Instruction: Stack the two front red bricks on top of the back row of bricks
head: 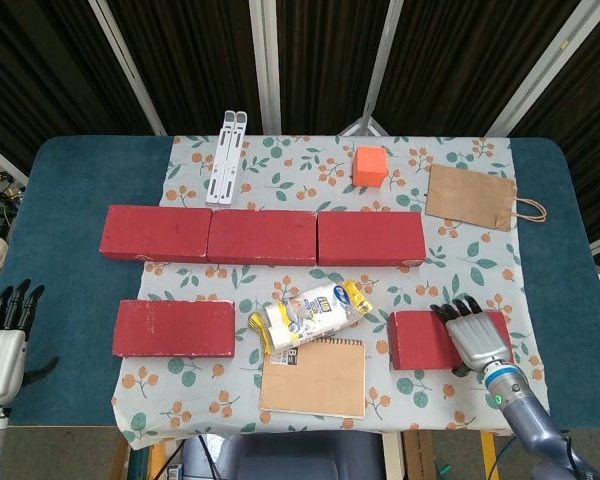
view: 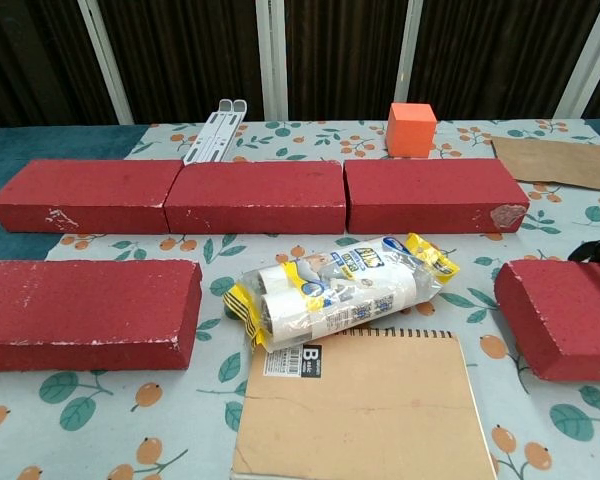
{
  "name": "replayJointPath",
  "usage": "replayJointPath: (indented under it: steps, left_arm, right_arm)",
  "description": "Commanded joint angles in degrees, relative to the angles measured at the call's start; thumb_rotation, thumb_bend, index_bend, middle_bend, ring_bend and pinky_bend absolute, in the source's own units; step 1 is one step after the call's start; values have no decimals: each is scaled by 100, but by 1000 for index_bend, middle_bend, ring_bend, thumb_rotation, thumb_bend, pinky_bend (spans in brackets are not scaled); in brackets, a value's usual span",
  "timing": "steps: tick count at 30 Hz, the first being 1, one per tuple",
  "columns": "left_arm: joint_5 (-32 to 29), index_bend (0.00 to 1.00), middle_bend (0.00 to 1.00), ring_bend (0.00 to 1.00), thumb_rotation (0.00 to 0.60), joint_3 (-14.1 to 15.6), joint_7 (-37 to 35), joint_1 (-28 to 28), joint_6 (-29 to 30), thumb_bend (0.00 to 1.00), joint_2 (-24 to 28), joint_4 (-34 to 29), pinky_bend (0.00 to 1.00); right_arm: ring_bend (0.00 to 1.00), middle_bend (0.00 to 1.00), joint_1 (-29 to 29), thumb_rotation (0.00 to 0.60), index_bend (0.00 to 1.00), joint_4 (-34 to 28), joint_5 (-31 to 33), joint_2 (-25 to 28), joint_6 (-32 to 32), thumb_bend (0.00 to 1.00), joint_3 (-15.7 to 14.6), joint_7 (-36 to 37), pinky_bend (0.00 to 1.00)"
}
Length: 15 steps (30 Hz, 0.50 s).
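Head view: the right robot hand [head: 477, 338] lies palm-down on the right end of the front right red brick [head: 427, 340], fingers draped over its top and far edge; whether it grips the brick cannot be told. The left robot hand [head: 2, 345] hovers at the worktop's [head: 65, 200] left edge, holding nothing, fingers straight and slightly apart. The front left red brick [head: 174, 328] lies flat on the floral cloth [head: 310, 160]. The back row of bricks [head: 263, 236] runs end to end behind a packet of rolls [head: 310, 315] and a notebook [head: 315, 377].

Chest view: the front right red brick [view: 560, 315] sits at the right edge, dark fingertips [view: 595, 251] just behind it. The front left red brick [view: 85, 312] lies well apart.
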Motion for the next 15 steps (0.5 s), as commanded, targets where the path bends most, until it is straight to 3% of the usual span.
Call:
replayJointPath:
  steps: [1,8,15]
  left_arm:
    - [-25,47,0,0,600,-13,-30,0,-1,0,15,1,62]
    - [-218,47,0,0,600,-90,-105,-32,-83,0,53,24,62]
    - [-498,48,0,0,600,-214,-164,-77,-172,0,67,74,62]
  right_arm:
    - [103,198,77,600,127,-289,64,243,132,63,74,-103,0]
    - [103,199,564,600,191,-1111,619,1055,130,62,514,-394,0]
    - [105,208,1510,600,281,-1690,1881,1752,-114,62,1112,-797,0]
